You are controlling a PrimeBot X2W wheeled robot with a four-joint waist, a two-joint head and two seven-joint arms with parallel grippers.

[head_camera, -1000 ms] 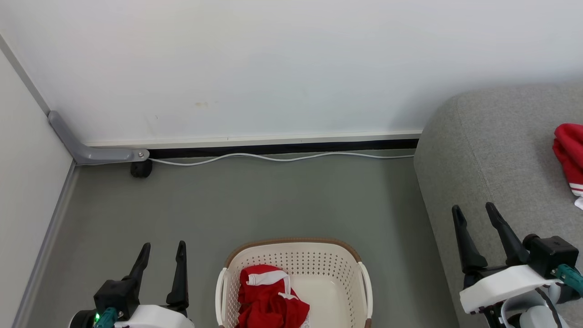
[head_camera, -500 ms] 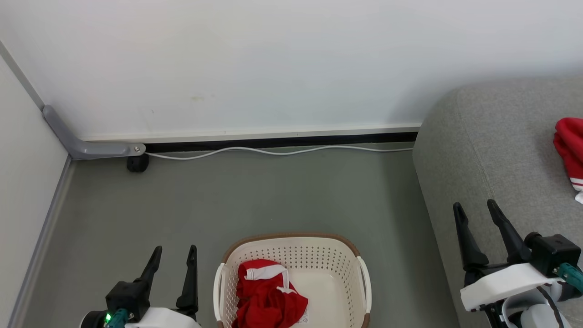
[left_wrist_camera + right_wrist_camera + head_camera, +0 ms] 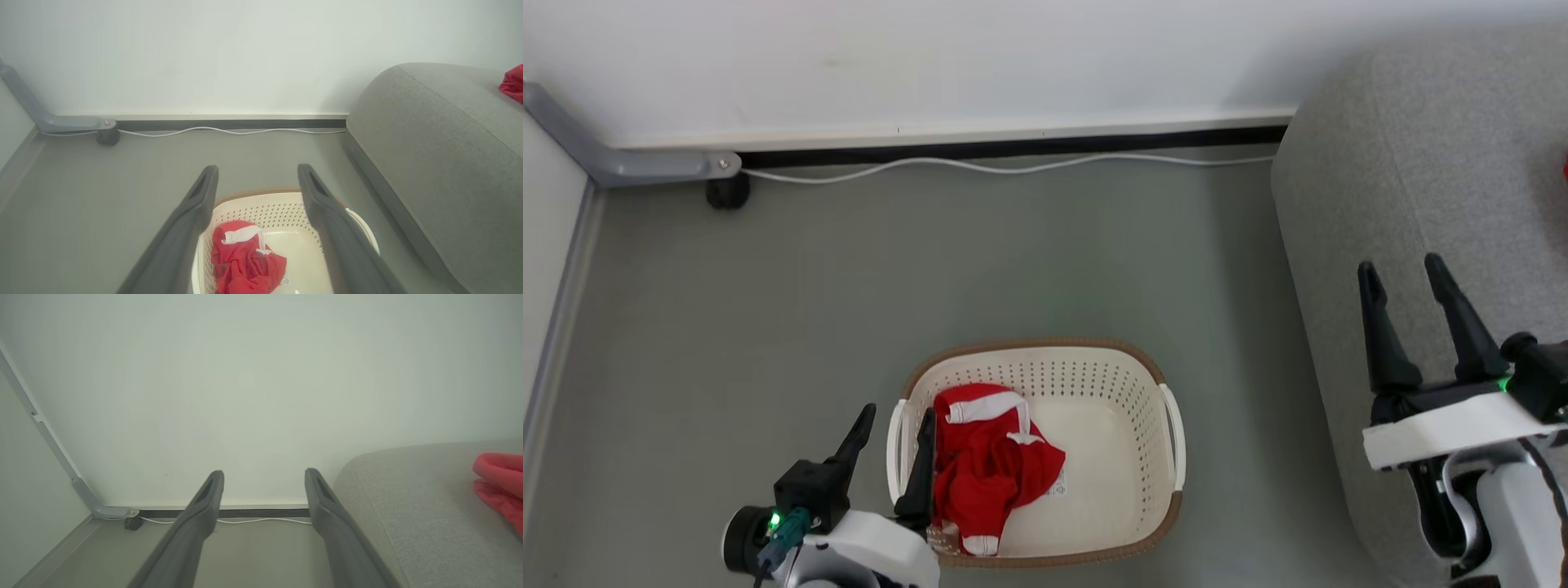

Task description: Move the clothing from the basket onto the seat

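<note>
The cream basket with a brown rim stands on the grey floor, and the red clothing with white trim lies bunched in its left half. My left gripper is open at the basket's left handle, its right finger just inside the rim beside the clothing. From the left wrist, the open left gripper looks down at the basket and the clothing. My right gripper is open and empty above the grey seat. Another red garment lies on the seat, right of my right gripper.
A white cable runs along the dark baseboard at the back wall. A grey bracket with a black caster sits in the back left corner. A side wall closes off the left. Open grey floor lies between the basket and the seat.
The head camera has tilted down, so the whole picture has shifted up. My left gripper has moved right, from the floor beside the basket to its left rim. Both grippers stay open.
</note>
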